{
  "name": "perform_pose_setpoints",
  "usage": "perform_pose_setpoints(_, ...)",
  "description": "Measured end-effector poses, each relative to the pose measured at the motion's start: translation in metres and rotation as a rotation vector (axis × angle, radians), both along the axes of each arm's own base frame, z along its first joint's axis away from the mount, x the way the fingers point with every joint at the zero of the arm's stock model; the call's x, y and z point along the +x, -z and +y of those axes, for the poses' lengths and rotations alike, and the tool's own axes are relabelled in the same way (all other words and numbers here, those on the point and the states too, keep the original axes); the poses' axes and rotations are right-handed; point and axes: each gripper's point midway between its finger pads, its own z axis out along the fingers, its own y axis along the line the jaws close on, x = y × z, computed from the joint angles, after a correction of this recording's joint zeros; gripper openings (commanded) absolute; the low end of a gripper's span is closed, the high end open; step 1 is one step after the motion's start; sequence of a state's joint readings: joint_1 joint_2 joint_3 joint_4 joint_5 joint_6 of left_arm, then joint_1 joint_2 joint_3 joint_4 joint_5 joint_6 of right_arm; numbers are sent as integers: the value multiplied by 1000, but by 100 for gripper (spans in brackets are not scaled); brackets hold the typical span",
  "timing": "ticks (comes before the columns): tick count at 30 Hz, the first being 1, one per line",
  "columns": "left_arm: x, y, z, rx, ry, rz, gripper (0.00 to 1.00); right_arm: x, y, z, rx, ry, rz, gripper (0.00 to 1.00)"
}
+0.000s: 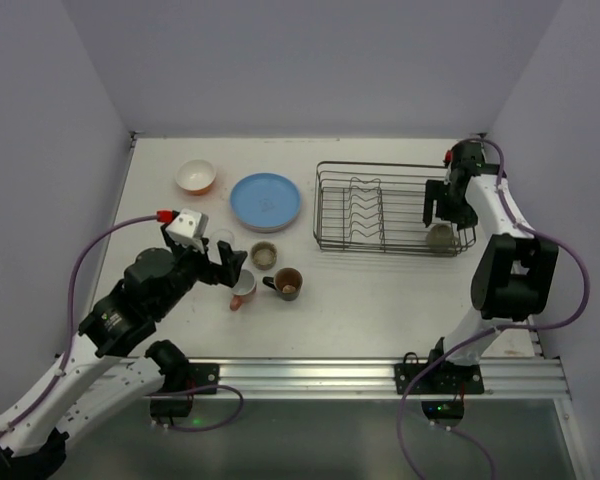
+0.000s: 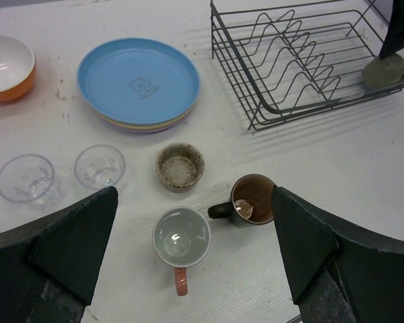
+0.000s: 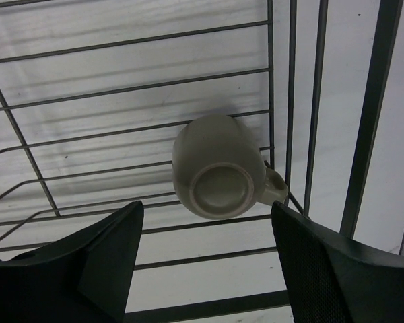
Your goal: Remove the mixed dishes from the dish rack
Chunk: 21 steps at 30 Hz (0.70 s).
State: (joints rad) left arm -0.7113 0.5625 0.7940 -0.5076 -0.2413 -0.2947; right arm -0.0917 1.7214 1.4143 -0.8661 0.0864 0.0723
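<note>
The dark wire dish rack stands at the back right and holds only the olive mug, upside down in its right end. My right gripper hangs open just above that mug, jaws either side, not touching. My left gripper is open and empty above the pink mug. On the table stand the brown mug, beige mug, two clear glasses, the stacked plates with blue on top and the orange bowl.
The rack's upright divider prongs stand left of the olive mug, and its side wires run close on the mug's right. White walls enclose the table at the back and both sides.
</note>
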Motion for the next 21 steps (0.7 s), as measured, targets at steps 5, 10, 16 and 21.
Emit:
perform_pose_setpoints(5,-3,-4,-1,-8,10,-13,100,-2,10,-5,-30,-12,33,78)
perform_pose_setpoints(10,-4,-5,-3,-13,17,-18,100,3,17,-8,-46,-37,37,77)
perform_pose_setpoints(16,-4,-5,-3,-14,22,-18,100,3,42,-12,-62,-52,104,73)
perform_pose_setpoints(21,-5,-5,-4,-15,26,-17,100,1,52,-12,-59,-55,132,73)
